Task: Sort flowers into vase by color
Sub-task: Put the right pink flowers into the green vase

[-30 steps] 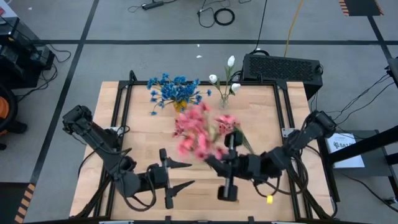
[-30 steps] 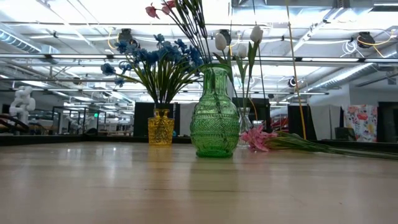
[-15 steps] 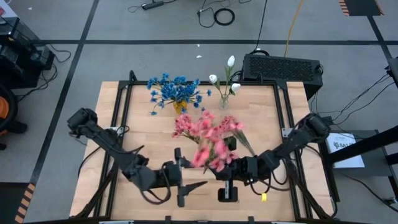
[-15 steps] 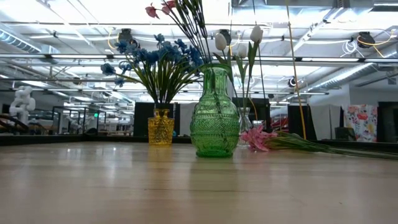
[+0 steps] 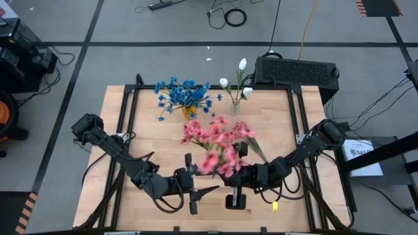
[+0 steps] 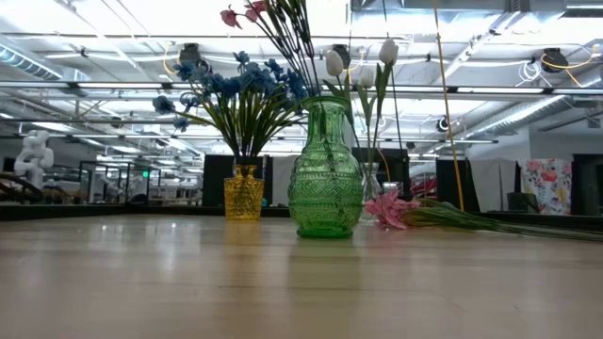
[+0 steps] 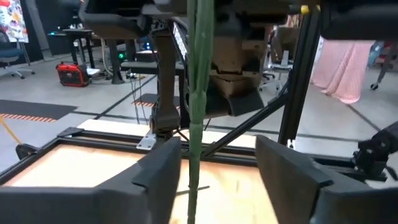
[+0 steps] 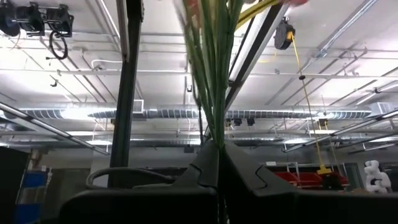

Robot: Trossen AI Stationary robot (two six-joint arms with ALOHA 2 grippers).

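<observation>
A green vase (image 6: pixel 325 174) at the table's middle holds pink flowers (image 5: pixel 215 132). A yellow vase (image 6: pixel 243 192) holds blue flowers (image 5: pixel 185 95), and a small clear vase holds white tulips (image 5: pixel 235 85). Another pink sprig (image 6: pixel 388 210) lies flat on the table, right of the green vase. My right gripper (image 5: pixel 226 172), near the near edge, is shut on a pink sprig (image 5: pixel 212 161). My left gripper (image 5: pixel 204 181) is open just left of it. In the left wrist view the sprig's green stem (image 7: pixel 196 118) stands between the fingers, close to one finger (image 7: pixel 158 177). My right gripper pinches the pink sprig's green stems (image 8: pixel 213 140) between its two shut fingers, which point upward. The stems rise straight up out of the fingertips toward the blooms. A lower length of stem (image 7: pixel 191 193) hangs down below the hold.
A dark box (image 5: pixel 297 70) sits beyond the table's far right corner. Black frame rails (image 5: pixel 127 111) run along the table's sides. The three vases stand in the far half, and bare wood (image 6: pixel 283 282) lies between them and the near edge.
My left gripper has moved toward the table's right, up to the held sprig, so that its open fingers now flank the stem. My right gripper has come down slightly, and the pink blooms are still over the table's middle.
</observation>
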